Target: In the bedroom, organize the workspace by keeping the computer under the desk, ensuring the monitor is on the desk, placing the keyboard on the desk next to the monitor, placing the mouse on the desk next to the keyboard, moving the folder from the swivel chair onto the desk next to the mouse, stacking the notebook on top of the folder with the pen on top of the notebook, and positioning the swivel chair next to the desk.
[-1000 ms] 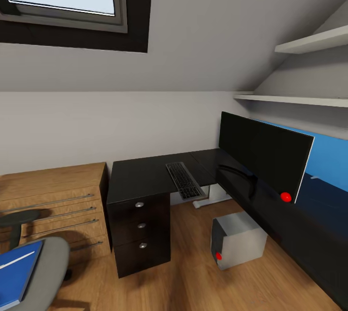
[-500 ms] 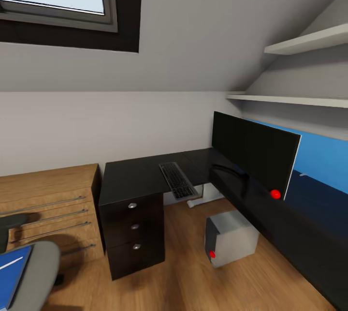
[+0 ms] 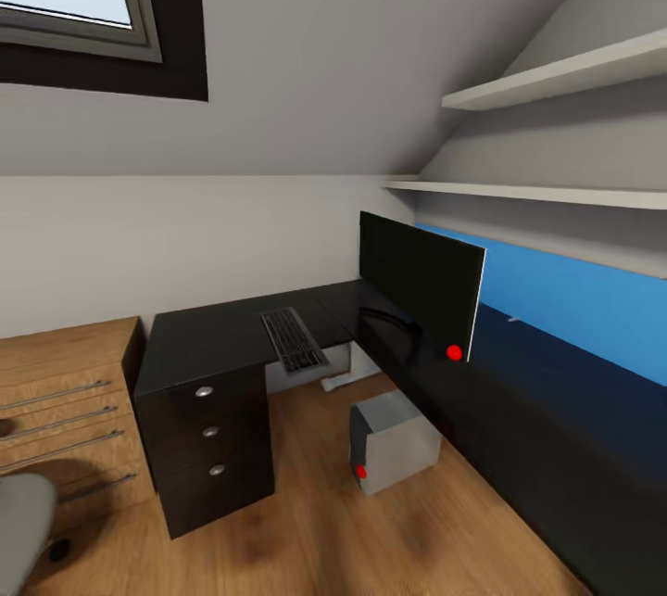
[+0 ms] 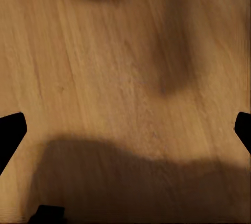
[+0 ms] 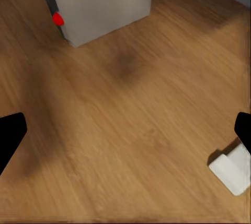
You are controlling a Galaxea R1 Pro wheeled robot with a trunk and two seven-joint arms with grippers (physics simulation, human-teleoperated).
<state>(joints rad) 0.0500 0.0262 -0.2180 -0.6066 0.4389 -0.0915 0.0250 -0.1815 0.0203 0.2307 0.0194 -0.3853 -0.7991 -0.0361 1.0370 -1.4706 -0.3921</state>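
Head view: L-shaped desk point(image 3: 218, 336) in the corner under the sloped ceiling, drawer unit point(image 3: 211, 434) at its near left end. Monitor point(image 3: 417, 285) upright on the right wing, red dot at its lower corner. Keyboard point(image 3: 293, 339) lies on the desktop near the inner corner, just left of the monitor's stand, close beside it. Computer point(image 3: 393, 441) sits on the plank floor point(image 3: 306, 531), at the desk's edge, not fully under it. A sliver of the swivel chair point(image 3: 20, 522) seat shows at lower left.

Left gripper point(image 4: 125, 130): fingertips spread wide, nothing between them, bare floor below. Right gripper point(image 5: 125, 130): likewise spread and empty, floor below with the computer ahead and a white desk foot point(image 5: 232, 169) close by.

Risks, judged from this:
- The computer stands in the open floor near the base's likely path; driving closer could knock it or shove it askew.
- The right arm hangs low near the desk foot; a turn could clip it.
- The keyboard's near end lies at the desk's front edge; a careless push could tip it off.
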